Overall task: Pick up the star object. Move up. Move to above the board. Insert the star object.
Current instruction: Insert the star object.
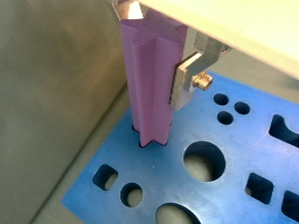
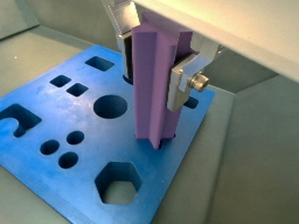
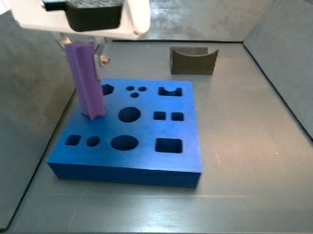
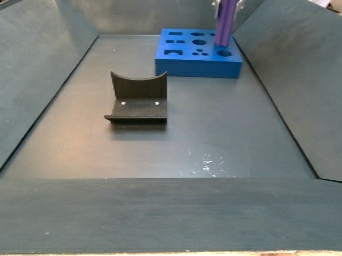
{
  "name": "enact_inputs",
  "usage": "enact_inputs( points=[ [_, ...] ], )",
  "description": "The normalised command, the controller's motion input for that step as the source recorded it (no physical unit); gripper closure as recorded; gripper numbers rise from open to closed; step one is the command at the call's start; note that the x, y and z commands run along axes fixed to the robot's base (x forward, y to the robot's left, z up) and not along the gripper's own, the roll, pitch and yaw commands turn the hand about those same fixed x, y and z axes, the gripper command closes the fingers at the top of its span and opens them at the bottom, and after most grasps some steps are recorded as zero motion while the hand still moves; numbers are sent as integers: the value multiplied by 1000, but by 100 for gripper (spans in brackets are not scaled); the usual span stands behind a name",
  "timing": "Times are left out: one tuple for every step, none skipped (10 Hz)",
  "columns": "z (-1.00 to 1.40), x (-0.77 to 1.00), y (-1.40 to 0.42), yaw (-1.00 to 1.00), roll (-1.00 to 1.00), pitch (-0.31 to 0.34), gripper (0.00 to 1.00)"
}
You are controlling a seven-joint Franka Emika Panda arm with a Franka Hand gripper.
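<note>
The star object (image 1: 149,87) is a tall lilac prism, and it stands upright between my gripper's fingers. My gripper (image 2: 155,63) is shut on its upper part; a silver finger plate (image 2: 187,80) presses its side. The prism's lower end meets the blue board (image 1: 239,144) at the star-shaped hole near the board's edge, where dark slivers of the hole show around its base. How deep it sits I cannot tell. In a side view the gripper (image 3: 88,41) holds the star object (image 3: 88,84) over the board's (image 3: 141,154) left edge. It also shows in a side view (image 4: 227,22) over the board (image 4: 201,64).
The board has several other holes: circles (image 3: 127,115), squares (image 3: 170,144), a hexagon (image 2: 117,182) and a notched shape. The dark fixture (image 3: 192,60) stands on the grey floor apart from the board, also seen in a side view (image 4: 136,100). Grey walls enclose the floor.
</note>
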Motion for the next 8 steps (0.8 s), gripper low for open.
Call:
enact_inputs(
  points=[
    [-534,-6,0,0,314,-184,100],
    [-389,29,231,117,187,-233,100],
    [-80,163,334,149,34,-246,100],
    [63,0,71,0,-4,-163,100],
    [0,0,0,0,0,-29,100],
    [-109,0,-6,23,46,-30,100],
    [-677,-209,-206,0,290,-191,100],
    [-820,-231,-309,0,251,-146,100]
  ],
)
